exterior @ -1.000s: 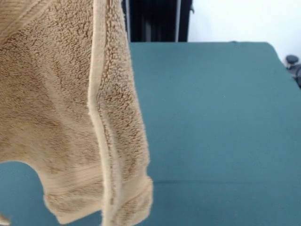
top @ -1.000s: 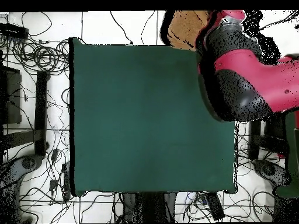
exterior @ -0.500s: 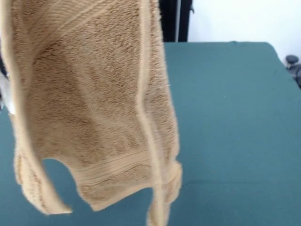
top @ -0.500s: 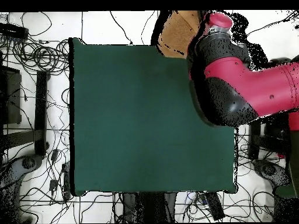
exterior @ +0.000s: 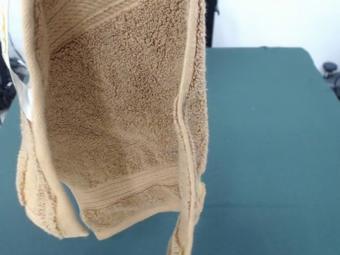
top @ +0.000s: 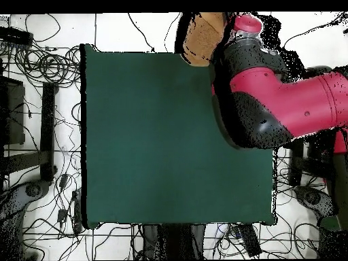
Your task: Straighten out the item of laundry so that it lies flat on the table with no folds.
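Our arm (top: 285,109) reaches across the table's (top: 163,149) corner, the towel (exterior: 117,117) hanging above it; jaws hidden, grip unclear.

Tangled black cables (top: 47,64) on the white tiled floor (top: 136,30); a dark flat stand (top: 13,112) lies just beside the cables, below the coils.

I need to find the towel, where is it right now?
The towel hangs above the table at the front view's left; overhead, it shows beside the arm.
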You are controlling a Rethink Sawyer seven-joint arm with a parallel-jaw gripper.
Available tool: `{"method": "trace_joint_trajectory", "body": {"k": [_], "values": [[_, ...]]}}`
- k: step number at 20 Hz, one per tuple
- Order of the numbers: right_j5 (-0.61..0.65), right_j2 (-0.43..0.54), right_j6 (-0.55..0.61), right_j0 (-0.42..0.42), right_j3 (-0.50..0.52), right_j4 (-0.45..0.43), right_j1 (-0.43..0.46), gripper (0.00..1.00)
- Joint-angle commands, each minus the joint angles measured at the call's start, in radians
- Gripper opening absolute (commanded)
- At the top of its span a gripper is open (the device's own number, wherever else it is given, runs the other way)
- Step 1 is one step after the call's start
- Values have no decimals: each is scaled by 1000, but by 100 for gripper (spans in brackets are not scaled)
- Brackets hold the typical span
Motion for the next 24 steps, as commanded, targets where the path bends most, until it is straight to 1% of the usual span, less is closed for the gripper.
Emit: {"method": "trace_joint_trajectory", "body": {"k": [1,7,8,12,14,17,20,24], "values": [[25,-23,-118,33,77,12,-4,0],[118,-3,-199,30,17,91,31,0],[135,19,-222,4,16,124,22,0],[191,40,-255,-17,20,191,1,0],[222,46,-259,-21,23,219,-19,0],[265,62,-283,-26,3,257,-38,0],[308,66,-315,-24,-16,279,-35,0],[408,62,-372,-15,-50,320,-30,0]]}}
